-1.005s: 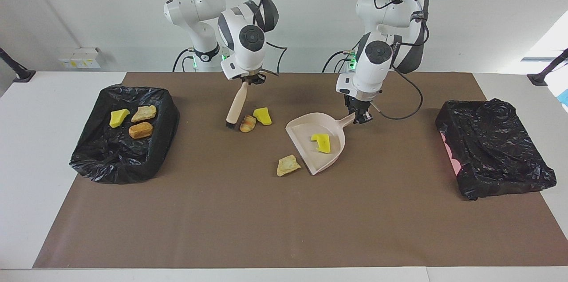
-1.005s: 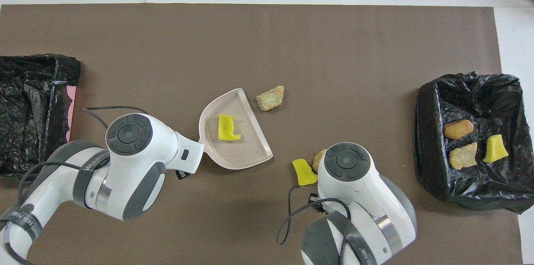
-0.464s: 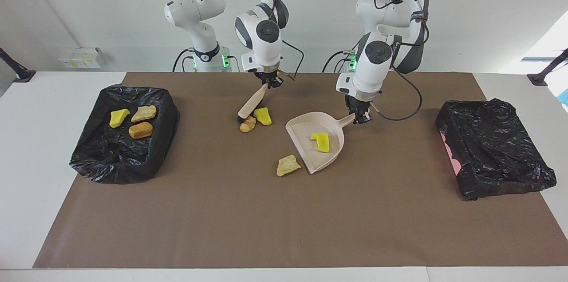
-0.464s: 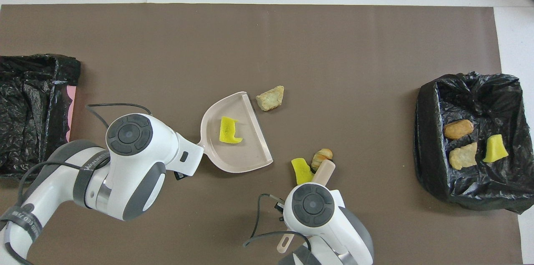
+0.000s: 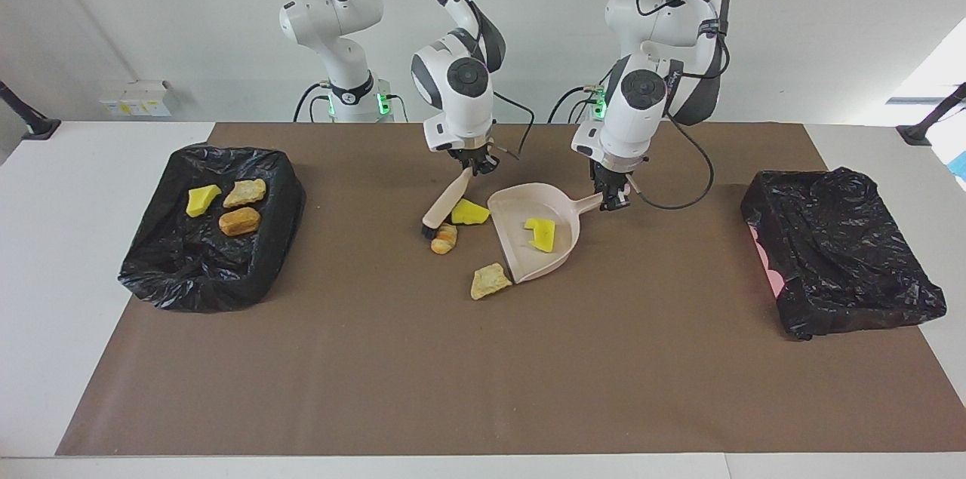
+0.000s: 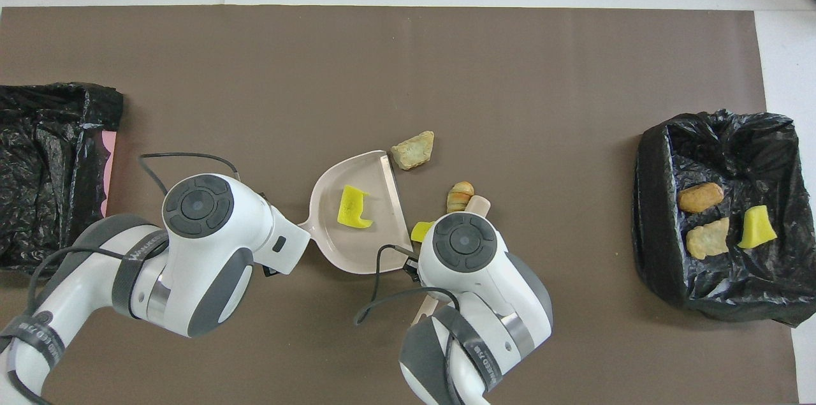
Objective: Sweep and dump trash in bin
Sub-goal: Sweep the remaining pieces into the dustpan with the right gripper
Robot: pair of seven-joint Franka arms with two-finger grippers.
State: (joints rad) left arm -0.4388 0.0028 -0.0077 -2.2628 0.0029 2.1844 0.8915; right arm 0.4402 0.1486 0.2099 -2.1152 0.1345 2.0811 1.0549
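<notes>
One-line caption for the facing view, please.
Right gripper angles brush at trash beside dustpan held by left gripper.

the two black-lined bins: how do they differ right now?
Contents: the bin at the right arm's end holds three bits of trash; no trash shows in the bin at the left arm's end.
Liner: pink shows at an edge of the bin at the left arm's end; the bin at the right arm's end shows only black.
Shared: black bag liners, one at each end of the brown mat.
</notes>
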